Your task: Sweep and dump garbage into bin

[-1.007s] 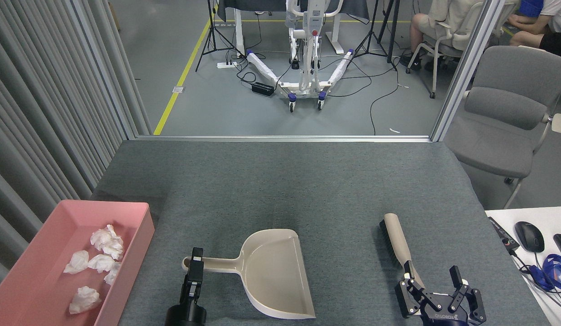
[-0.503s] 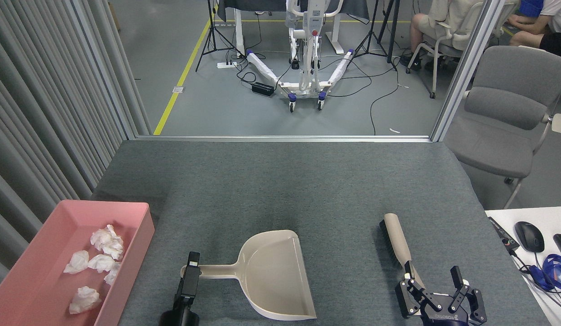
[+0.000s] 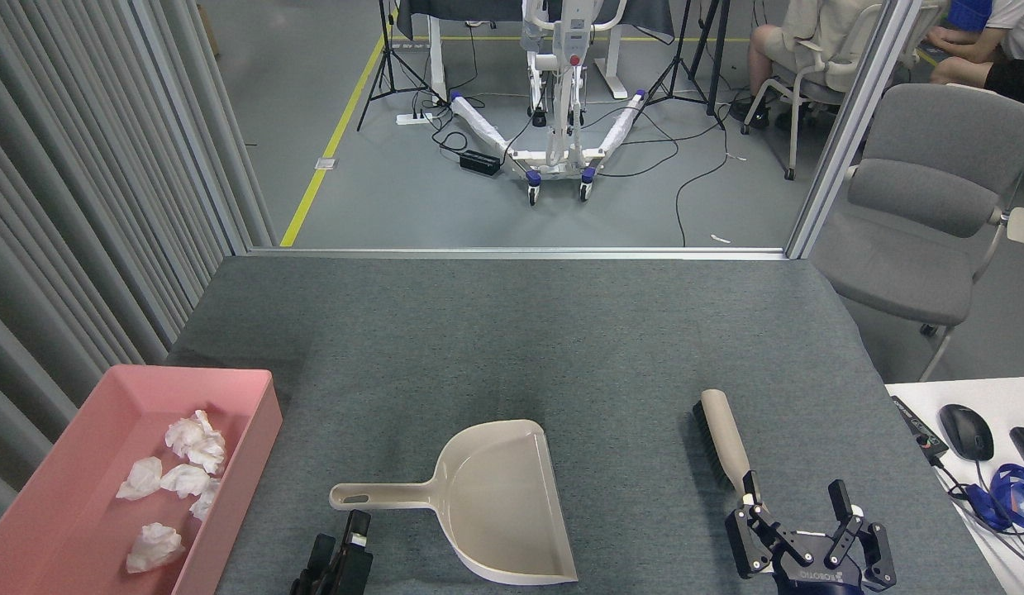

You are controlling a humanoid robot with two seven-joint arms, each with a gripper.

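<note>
Resting crumpled tissue wads (image 3: pixel 178 483), shallow pink plastic bin (image 3: pixel 259 421)

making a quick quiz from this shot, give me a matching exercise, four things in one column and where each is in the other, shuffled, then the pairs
Things:
1. garbage
2. dustpan
3. brush
4. mouse

Places:
A. white desk, far right
B. grey cloth, just ahead of the right gripper
C. inside the pink bin
D. grey cloth, centre, empty

Pairs: 1-C, 2-D, 3-B, 4-A

Pink bin (image 3: pixel 255 413), white garbage (image 3: pixel 185 463), beige dustpan (image 3: pixel 495 496).
</note>
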